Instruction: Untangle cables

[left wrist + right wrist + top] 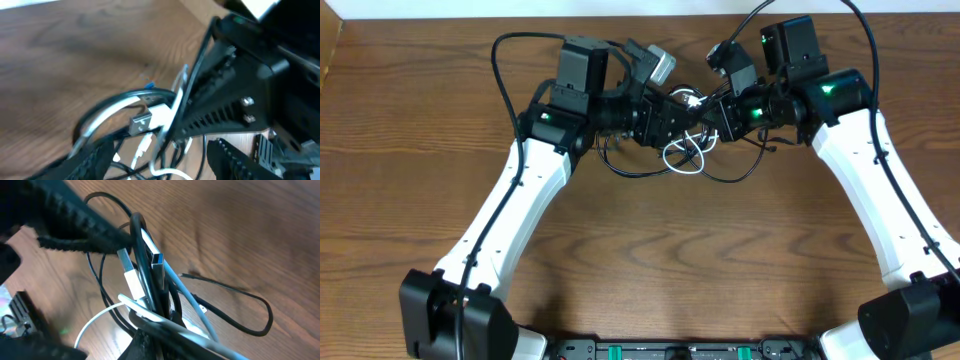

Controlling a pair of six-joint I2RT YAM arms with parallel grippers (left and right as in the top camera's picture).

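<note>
The cables (684,152) form one knot of thin black cords and a white cord at the back middle of the table, between the two arms. My right gripper (713,118) is shut on the bundle; in the right wrist view its jaws (170,341) pinch black, white and grey strands, with a black USB plug (156,263) and a white plug (131,276) sticking up. My left gripper (669,116) faces it from the left. In the left wrist view its fingers (92,159) stand apart, open, with a white plug (156,117) and loose strands running between them untouched.
A black loop (250,311) of cable trails off the knot onto the brown wooden table (650,260). More slack lies on the wood below the grippers (735,172). The arms' black bases (450,315) sit at the front corners.
</note>
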